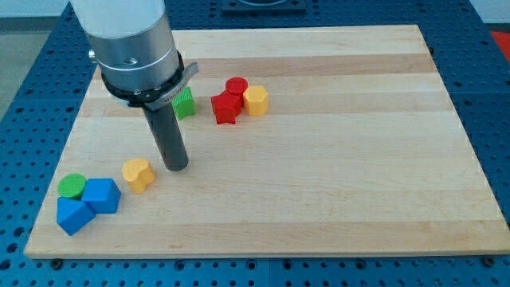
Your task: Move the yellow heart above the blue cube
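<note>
Pale striped wood makes up the desk (335, 159), which sits on a blue perforated base.

One yellow heart-shaped block (138, 174) lies near the desk's bottom-left corner, flat on the wood. The arm carries no claw, only a straight dark rod, so nothing opens, closes or grips. My tip (177, 167) rests on the desk just beside the heart, at its upper right on the view's right, with a narrow gap between them.

Toward the view's left and slightly lower than the heart lies the blue cube (102, 195), near but apart from the heart. A second blue block (72, 215), more wedge-like in shape, touches the cube's lower left, closest to the corner. One green cylinder (72, 186) touches the cube's left side. That makes two blue blocks in this cluster.

Farther up, toward the middle of the desk's top-left half, one green block (184, 103) is partly hidden behind the arm's metal collar. Beside it on the view's right stand two red blocks, a red star-like block (225, 108) and a red cylinder (237, 86), touching each other. One yellow hexagonal block (256, 100) touches them on the view's right.
</note>
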Controlling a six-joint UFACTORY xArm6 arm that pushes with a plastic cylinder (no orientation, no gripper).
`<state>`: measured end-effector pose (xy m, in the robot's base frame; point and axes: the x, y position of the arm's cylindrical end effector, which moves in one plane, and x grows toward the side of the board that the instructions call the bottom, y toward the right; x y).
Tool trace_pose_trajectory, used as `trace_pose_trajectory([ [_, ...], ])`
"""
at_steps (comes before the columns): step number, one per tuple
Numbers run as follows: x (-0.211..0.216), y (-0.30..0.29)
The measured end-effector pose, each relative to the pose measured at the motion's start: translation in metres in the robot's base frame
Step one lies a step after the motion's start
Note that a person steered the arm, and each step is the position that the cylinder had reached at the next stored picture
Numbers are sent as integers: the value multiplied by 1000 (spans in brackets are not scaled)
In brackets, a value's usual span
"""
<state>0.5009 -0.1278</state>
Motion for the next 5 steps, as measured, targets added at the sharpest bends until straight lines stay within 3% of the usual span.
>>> trace_pose_trajectory([
  [2, 22, -9],
  [5, 5, -39],
])
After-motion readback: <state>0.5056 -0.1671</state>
